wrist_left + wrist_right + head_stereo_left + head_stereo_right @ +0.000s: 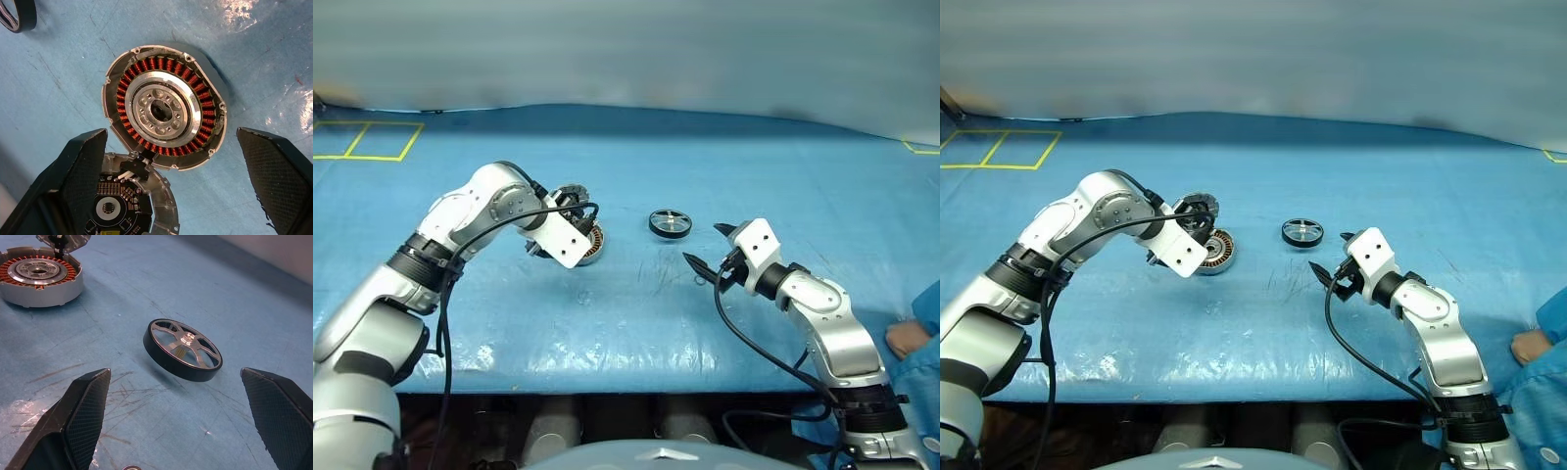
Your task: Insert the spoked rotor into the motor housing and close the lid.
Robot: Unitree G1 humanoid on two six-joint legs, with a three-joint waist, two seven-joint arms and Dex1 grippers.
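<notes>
Blue plastic sheeting [636,323] covered the work table, scuffed and glossy in patches, with yellow tape squares [367,140] near its far left corner. Motor housing [164,107] lay flat toward the middle of the sheet, left of centre, copper windings and pale hub exposed; nothing seated in it yet. Lid [128,205] stood hinged open, joined to the housing's edge by a short bundle of wires. Spoked rotor [182,350] sat by itself on the sheet to the right of the housing, well apart from it, apparently tilted with one side of the rim lifted. Left gripper [570,233] hung directly over the housing, pointing steeply down, jaws spread fully and holding nothing. Right gripper [709,249] sat near the rotor on its near-right side, aimed almost level at it, jaws likewise wide apart and empty. Judgement: pickup of the rotor not yet begun. Risks noted: the rotor is thin and possibly rocking on its rim, so a level approach could push it across the slick sheet rather than capture it; a skewed grasp would likely jam it against the windings on insertion; the left gripper, crowding the housing, could knock the lid or strain its wires.
</notes>
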